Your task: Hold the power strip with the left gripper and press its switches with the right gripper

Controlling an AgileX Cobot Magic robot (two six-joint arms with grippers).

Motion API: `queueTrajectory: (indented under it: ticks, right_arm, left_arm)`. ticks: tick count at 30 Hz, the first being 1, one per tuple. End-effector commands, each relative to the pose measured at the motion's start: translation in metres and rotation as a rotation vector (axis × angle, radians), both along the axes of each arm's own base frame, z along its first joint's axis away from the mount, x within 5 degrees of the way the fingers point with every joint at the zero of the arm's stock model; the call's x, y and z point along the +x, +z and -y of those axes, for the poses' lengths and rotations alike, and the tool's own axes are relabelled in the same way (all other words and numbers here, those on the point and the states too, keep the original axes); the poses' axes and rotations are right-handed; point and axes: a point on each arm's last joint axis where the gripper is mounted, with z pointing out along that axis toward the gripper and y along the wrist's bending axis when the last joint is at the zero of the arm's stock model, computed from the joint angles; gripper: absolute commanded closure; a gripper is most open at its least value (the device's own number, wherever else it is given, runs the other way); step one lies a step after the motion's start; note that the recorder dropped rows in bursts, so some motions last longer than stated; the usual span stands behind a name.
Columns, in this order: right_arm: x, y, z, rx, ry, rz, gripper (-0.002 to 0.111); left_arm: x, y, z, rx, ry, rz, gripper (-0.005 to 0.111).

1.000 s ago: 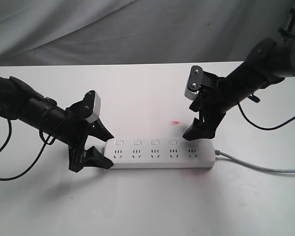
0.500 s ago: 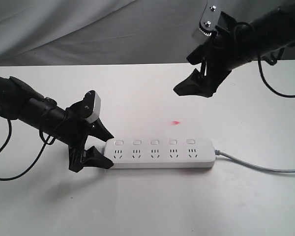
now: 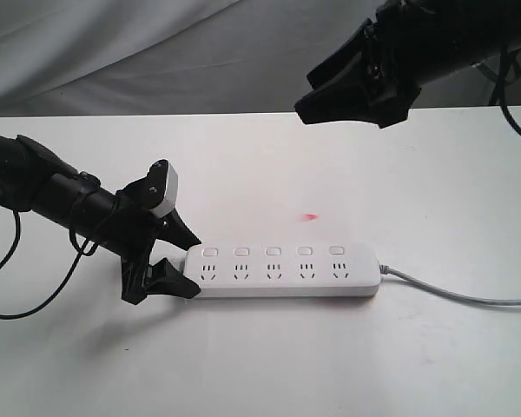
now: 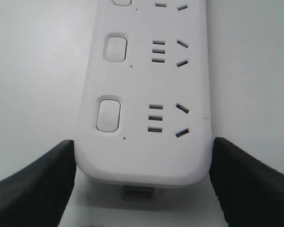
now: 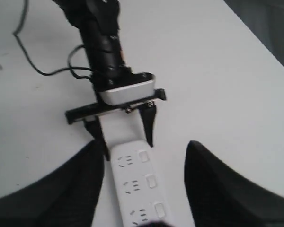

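Near the table's (image 3: 260, 373) middle lay the power strip (image 3: 282, 278), its left end held between the fingers of the left gripper (image 3: 191, 266). High on the far right hung the right gripper (image 3: 306, 95), fingers apart. It needed to push the switches (image 3: 273, 251) straight down, one by one.

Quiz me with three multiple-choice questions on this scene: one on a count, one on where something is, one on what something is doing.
1. How many switches does the power strip have? A. Three. B. Seven. C. Five.
2. Where is the right gripper? A. Pressing a switch. B. High above the table, touching nothing. C. Lying flat on the table.
3. What is the left gripper doing? A. Its fingers sit against both sides of the strip's end. B. Hanging open in the air. C. Pressing a switch.
Answers: 1 C, five buttons stand in a row. 2 B, it hangs well above the strip, jaws apart. 3 A, the left wrist view shows a finger against each side.
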Motion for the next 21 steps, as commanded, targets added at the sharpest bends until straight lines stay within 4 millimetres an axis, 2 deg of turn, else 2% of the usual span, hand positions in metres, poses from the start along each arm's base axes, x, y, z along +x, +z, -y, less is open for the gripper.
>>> queueTrajectory:
  ticks: [1,16,21]
  right_arm:
    - [-0.0144,0.016,-0.0056,0.099,0.07,-0.02,0.072]
    - [-0.0141,0.0188,-0.0075,0.23,-0.061,-0.214,0.107]
    - [-0.0141,0.0187,-0.0075,0.23,-0.064,-0.217,0.108]
  left_arm:
    - [0.0019,-0.0017,0.0013,0.008,0.005,0.011,0.107]
    - [0.0019,-0.0017,0.0013,0.008,0.005,0.011,0.107]
    - [0.0019,-0.0017,0.0013,0.008,0.005,0.011,0.107]
